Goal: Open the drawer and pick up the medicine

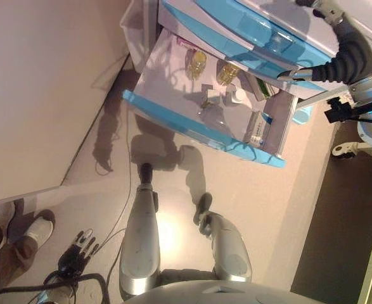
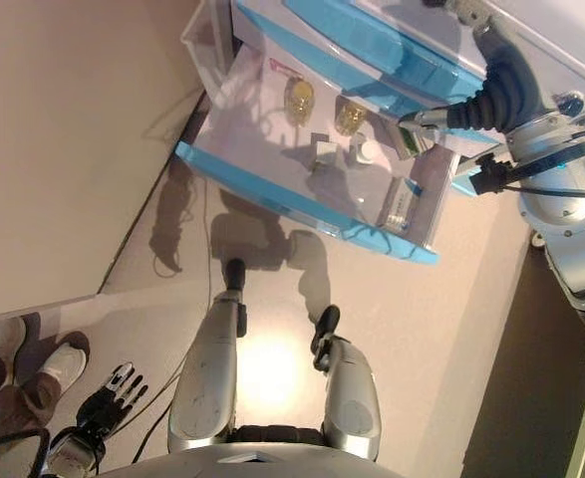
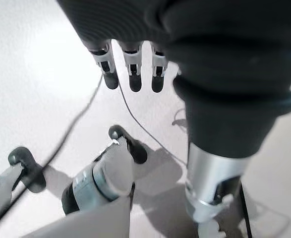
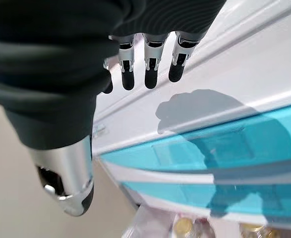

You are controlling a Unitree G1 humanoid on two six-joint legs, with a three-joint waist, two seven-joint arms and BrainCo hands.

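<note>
Medicine bottles [image 1: 197, 63] stood inside the drawer [image 1: 198, 126], which was pulled wide open from the white and blue cabinet [image 1: 249, 25]. Far from the drawer, low by the floor, the left hand [image 1: 78, 248] hung with its fingers straight and loose, holding nothing. A person's shoes [image 1: 38, 232] stood close beside that hand. Bare floor lay between the hand and the drawer's blue front edge. Inside the drawer, past the bottles, sat small white things and a flat packet [image 1: 260, 128]. Above the drawer, against the cabinet's upper drawers, the right hand [image 4: 150, 64] hovered with straight fingers, empty too.
</note>
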